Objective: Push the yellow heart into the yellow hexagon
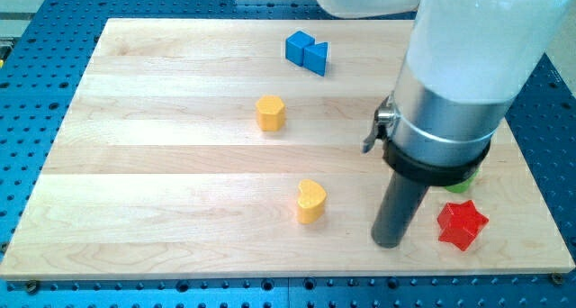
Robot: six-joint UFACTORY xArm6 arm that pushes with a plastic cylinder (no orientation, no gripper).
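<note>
Rod-ended, gripperless, my tip (388, 243) rests at 3 o'clock of the yellow heart (311, 201), untouched; the yellow hexagon (270, 113) sits well apart at 11 o'clock.

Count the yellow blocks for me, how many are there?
2. The yellow hexagon sits near the board's middle, and the yellow heart lies below it, to the view's left of my tip. The arm could hide others.
</note>
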